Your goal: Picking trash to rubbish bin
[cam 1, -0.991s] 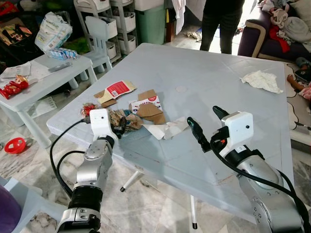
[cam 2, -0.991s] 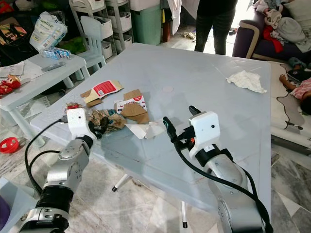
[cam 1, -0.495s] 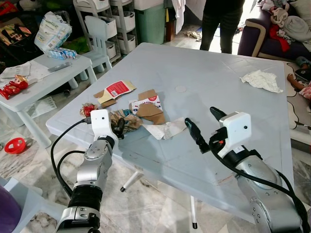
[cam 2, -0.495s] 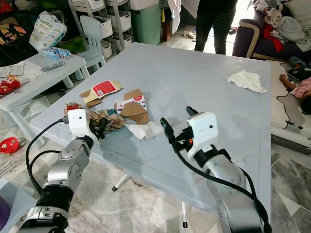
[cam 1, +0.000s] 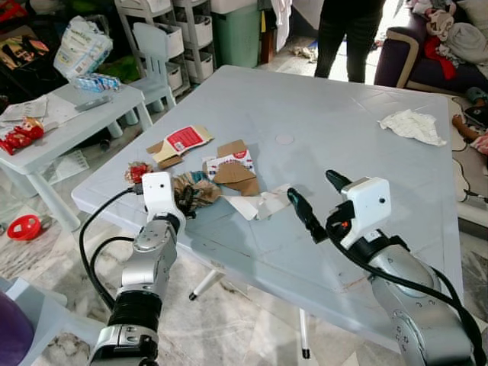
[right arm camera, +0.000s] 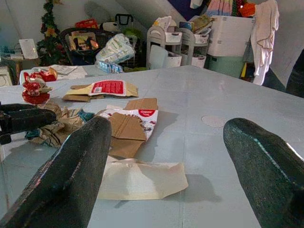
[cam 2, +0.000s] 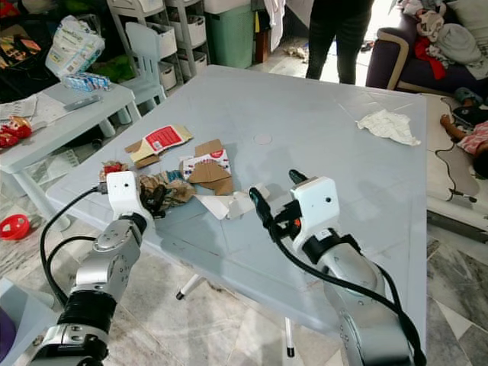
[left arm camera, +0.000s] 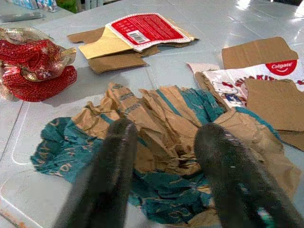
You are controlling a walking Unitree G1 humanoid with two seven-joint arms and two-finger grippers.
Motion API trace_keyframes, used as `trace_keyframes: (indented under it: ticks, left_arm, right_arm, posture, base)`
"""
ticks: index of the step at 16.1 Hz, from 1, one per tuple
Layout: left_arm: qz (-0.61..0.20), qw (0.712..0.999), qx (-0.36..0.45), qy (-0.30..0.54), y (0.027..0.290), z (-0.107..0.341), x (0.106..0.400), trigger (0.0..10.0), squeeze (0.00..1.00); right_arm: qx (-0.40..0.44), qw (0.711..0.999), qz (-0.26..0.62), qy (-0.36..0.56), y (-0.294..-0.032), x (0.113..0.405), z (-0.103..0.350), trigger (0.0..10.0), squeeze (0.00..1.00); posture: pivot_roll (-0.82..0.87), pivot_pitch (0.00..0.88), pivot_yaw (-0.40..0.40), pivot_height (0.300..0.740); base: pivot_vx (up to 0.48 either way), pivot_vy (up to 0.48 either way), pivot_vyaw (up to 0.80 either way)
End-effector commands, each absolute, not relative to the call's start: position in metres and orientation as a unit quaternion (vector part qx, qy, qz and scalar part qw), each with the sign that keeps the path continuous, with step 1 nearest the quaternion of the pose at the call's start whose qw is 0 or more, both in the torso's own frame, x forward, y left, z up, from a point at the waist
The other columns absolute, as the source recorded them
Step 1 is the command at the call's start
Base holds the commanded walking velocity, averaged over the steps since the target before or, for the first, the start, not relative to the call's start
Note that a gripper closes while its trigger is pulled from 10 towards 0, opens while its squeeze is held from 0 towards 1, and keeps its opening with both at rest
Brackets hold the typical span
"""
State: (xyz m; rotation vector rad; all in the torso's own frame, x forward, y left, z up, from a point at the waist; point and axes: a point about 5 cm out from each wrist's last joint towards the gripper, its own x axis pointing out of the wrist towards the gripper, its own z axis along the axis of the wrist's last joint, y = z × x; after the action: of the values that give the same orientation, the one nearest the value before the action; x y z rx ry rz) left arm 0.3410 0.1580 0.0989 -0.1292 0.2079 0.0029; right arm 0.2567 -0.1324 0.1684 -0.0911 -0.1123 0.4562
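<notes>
A crumpled brown and teal paper bag (left arm camera: pixel 161 118) lies near the front left corner of the grey table (cam 1: pixel 328 114). My left gripper (left arm camera: pixel 164 161) is open, one finger on each side of the bag's crumpled ridge. A red mesh wrapper (left arm camera: pixel 38 64) sits beside it. Farther on lie a red-labelled cardboard piece (cam 1: pixel 181 142), a flattened Colgate box (cam 1: pixel 232 169) and a white paper scrap (right arm camera: pixel 142 180). My right gripper (cam 1: pixel 313 189) hovers open just right of that scrap, holding nothing. A crumpled tissue (cam 1: pixel 412 126) lies at the far right of the table.
A person (cam 1: pixel 347 38) stands beyond the table's far edge. A small white table (cam 1: pixel 69 122) with packets is to the left, with a child's chair (cam 1: pixel 160 57) and a green bin (cam 1: pixel 236 34) behind. A sofa (cam 1: pixel 435 53) is at the right.
My right gripper has edged left, closer to the white paper scrap. The left gripper stays over the crumpled bag.
</notes>
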Motion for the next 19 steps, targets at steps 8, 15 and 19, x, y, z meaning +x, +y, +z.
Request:
trace_keyframes:
  ticks: [8,15,19]
  left_arm:
    - [0.004,0.992,-0.088,0.088,0.151,0.116,0.346,10.0,1.0]
    - [0.025,0.991,-0.067,0.11,0.156,0.109,0.344,10.0,1.0]
    - [0.022,0.976,-0.073,0.205,0.155,0.08,0.338,10.0,0.0]
  right_arm:
    - [-0.046,0.968,0.237,-0.064,-0.129,0.254,0.173,10.0,0.0]
    - [-0.044,0.965,0.252,-0.057,-0.126,0.25,0.171,10.0,0.0]
    - [-0.046,0.963,0.258,-0.055,-0.126,0.249,0.171,10.0,0.0]
  posture:
    - [-0.12,0.034,0.031,0.74]
    - [-0.13,0.029,0.032,0.74]
    - [-0.13,0.028,0.029,0.74]
  base:
    - [0.0,0.0,0.0]
    - [0.0,0.0,0.0]
    - [0.0,0.0,0.0]
